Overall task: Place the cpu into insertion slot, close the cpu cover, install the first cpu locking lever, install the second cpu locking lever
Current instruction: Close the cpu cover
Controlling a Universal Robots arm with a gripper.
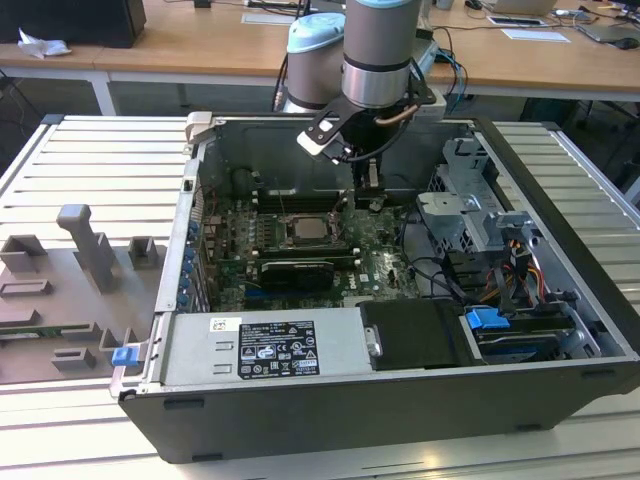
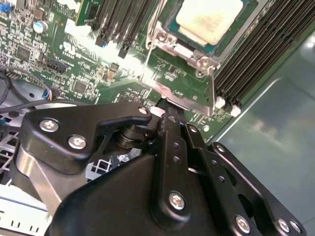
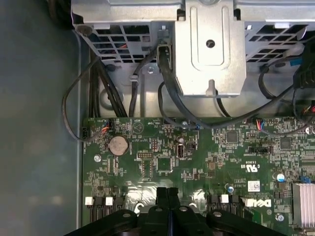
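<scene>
Claw hangs inside the open computer case, just above the centre of the exterior view, under the arm at top centre. In the first wrist view its two black fingers are pressed together with nothing between them, low over the green circuit board. The cpu lies flat in the insertion slot, pale face up, just to the exterior view's left of the claw. A silvery frame, the cpu cover, sits around the chip; whether it is pressed fully down I cannot tell. Long black memory slots run beside the socket. The case rests on a slatted metal counter, with grey fixture blocks at the exterior view's left.
</scene>
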